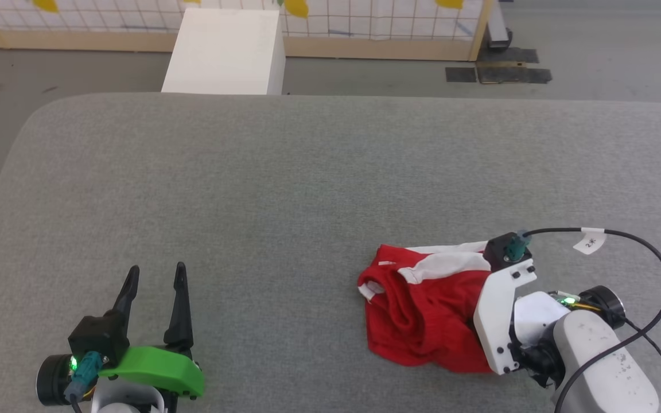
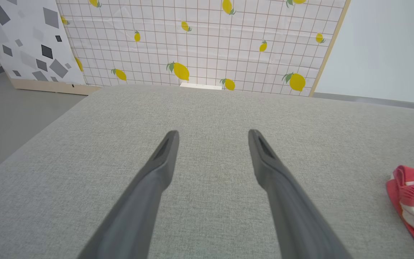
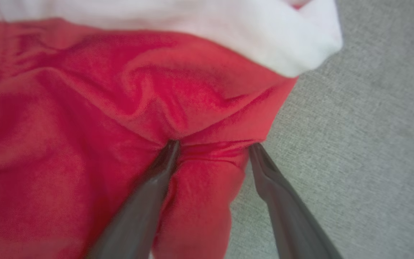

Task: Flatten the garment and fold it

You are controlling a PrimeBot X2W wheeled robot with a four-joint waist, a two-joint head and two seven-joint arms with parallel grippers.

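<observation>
The garment (image 1: 422, 310), red shorts with white trim, lies crumpled in a heap on the grey table at the lower right. It also shows as a red edge of garment (image 2: 413, 201) in the left wrist view. My right gripper (image 3: 214, 145) is pressed down into the heap's right side. Its jaws stand open, and a ridge of the red garment (image 3: 84, 108) lies between them. In the head view the right wrist mount hides the fingers. My left gripper (image 1: 155, 278) rests open over bare table at the lower left, far from the cloth, also seen as left gripper (image 2: 212, 135).
The grey fabric-covered table (image 1: 307, 172) stretches wide to the left of the heap and behind it. A white box (image 1: 227, 51) stands on the floor beyond the far edge, before a lemon-print panel (image 2: 199, 43). A black cable (image 1: 640, 275) loops off the right wrist.
</observation>
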